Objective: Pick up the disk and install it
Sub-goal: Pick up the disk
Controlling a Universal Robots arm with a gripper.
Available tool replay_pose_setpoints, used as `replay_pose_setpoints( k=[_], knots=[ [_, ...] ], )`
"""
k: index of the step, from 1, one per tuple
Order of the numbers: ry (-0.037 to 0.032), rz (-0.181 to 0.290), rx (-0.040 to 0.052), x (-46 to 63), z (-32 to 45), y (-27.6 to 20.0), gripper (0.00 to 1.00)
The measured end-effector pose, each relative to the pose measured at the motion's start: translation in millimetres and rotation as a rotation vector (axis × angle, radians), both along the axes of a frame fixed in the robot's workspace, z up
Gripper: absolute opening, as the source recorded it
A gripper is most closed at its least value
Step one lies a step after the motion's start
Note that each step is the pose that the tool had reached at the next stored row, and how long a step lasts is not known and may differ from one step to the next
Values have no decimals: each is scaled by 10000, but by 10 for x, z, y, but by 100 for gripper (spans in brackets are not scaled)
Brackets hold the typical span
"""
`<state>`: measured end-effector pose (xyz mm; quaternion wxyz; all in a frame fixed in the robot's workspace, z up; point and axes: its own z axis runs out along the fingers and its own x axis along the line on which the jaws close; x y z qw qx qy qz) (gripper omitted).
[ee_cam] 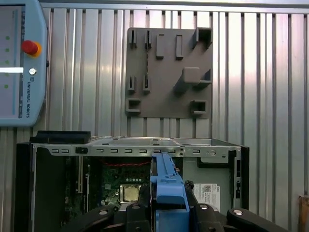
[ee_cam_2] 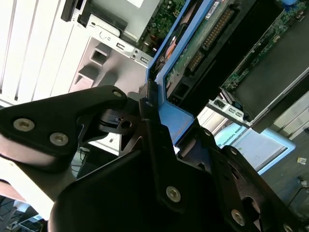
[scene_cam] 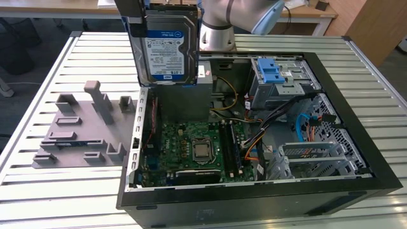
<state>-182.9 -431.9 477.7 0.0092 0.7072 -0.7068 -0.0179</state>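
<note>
Flat silver-metal disk (scene_cam: 167, 45) in a blue plastic carrier, held aloft
Black gripper (ee_cam: 166, 212) is clamped on its blue edge; it hangs upright, label showing, above the open black computer case (scene_cam: 254, 202) on the slatted metal table (scene_cam: 64, 200)

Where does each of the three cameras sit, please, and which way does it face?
Exterior view: off the arm, looking down into the open computer case on the slatted table; the arm shows beside the disk.
First wrist view: on the wrist, facing down past the claw to the case and grey fixture plate.
Second wrist view: on the wrist, close along the claw, shut on the disk.
Shared: all three show the disk.
</note>
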Motion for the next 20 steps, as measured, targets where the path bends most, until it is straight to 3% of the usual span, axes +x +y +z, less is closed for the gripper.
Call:
replay_pose_setpoints(
  k=[6,20],
  knots=[
    [-3,3,161,70,-7,-22,36],
    [-2,3,162,277,-17,-62,36]
  ],
)
